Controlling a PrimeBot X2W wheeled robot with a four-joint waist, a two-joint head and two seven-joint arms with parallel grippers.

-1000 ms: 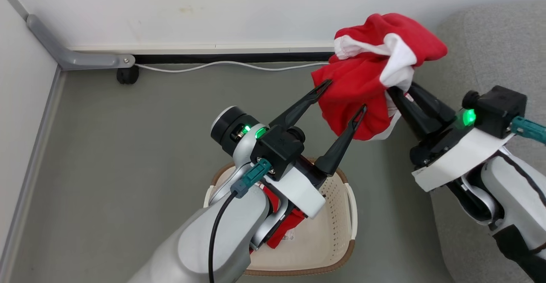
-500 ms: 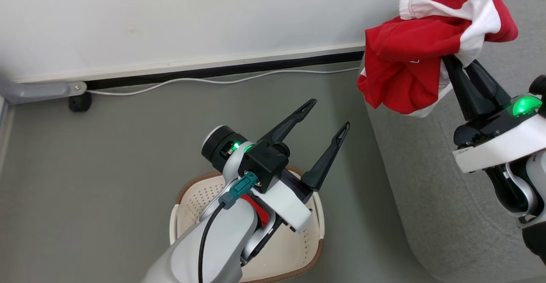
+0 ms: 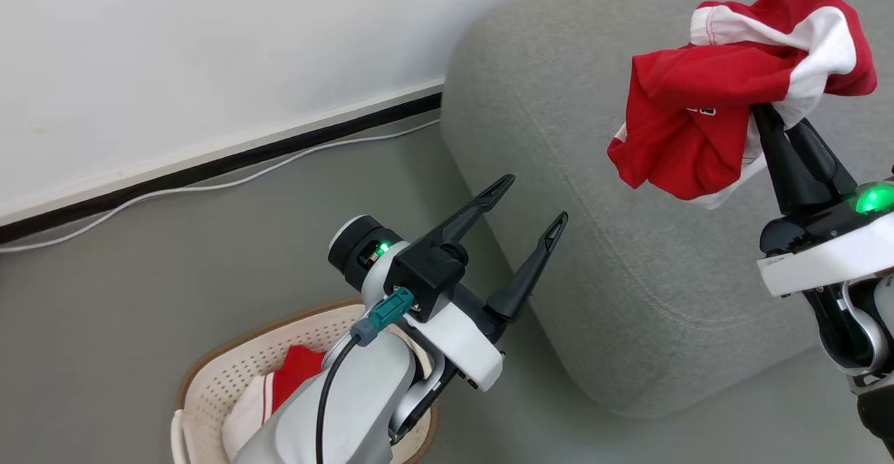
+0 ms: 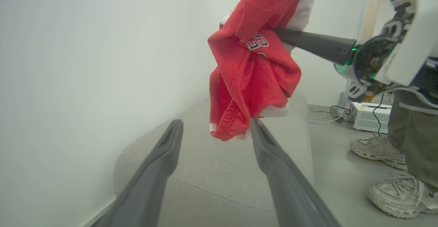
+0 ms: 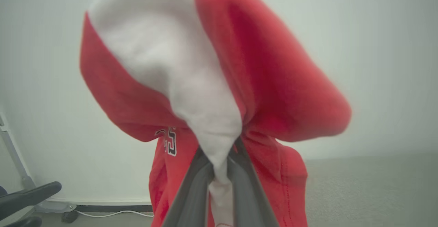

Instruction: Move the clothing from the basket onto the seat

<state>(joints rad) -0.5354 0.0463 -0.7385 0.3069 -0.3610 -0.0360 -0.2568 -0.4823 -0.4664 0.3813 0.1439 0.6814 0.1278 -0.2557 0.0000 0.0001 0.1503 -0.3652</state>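
The red-and-white garment (image 3: 688, 128), clenched in the right hand (image 3: 772, 118) at the upper right of the frame above the grey seat (image 3: 580, 254), is best lowered until borne by it before being released, with the empty, wide-spread left hand (image 3: 534, 200) at centre kept clear.
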